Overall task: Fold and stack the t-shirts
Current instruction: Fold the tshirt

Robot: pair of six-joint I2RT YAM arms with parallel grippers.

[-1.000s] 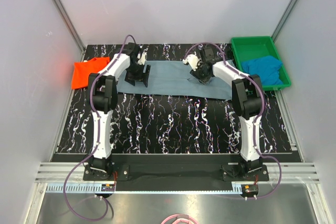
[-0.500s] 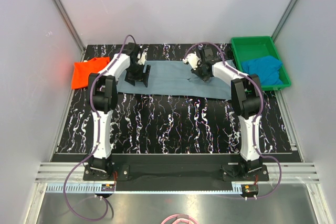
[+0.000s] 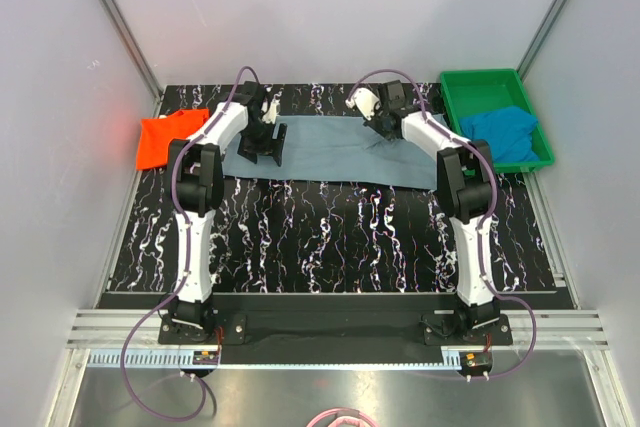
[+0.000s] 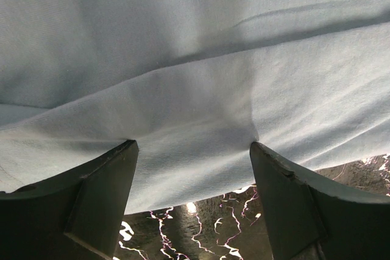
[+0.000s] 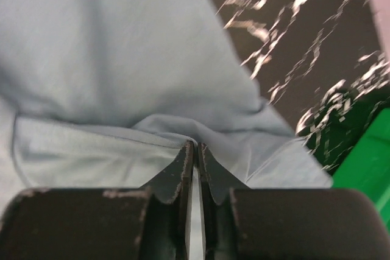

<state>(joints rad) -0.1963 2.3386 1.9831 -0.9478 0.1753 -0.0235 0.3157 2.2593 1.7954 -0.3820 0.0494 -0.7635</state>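
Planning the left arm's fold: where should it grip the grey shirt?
Probably the shirt at its free edge, from above: it lies flat, and only there can a finger slip under. The open left end effector hovers over it.

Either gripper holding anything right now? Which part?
Right gripper pinches a fold of the grey-blue t-shirt near its far edge; left gripper open over it, holding nothing.

In the left wrist view the grey-blue t-shirt (image 4: 201, 77) runs off the top and both sides, and the bottom edge cuts the left gripper (image 4: 192, 144) at its fingers (image 4: 91, 205). The green tray (image 5: 365, 181) is a blurred sliver at the right wrist view's right edge, and how much cloth the right gripper (image 5: 195, 145) nips seems hidden between its pads (image 5: 181, 172)
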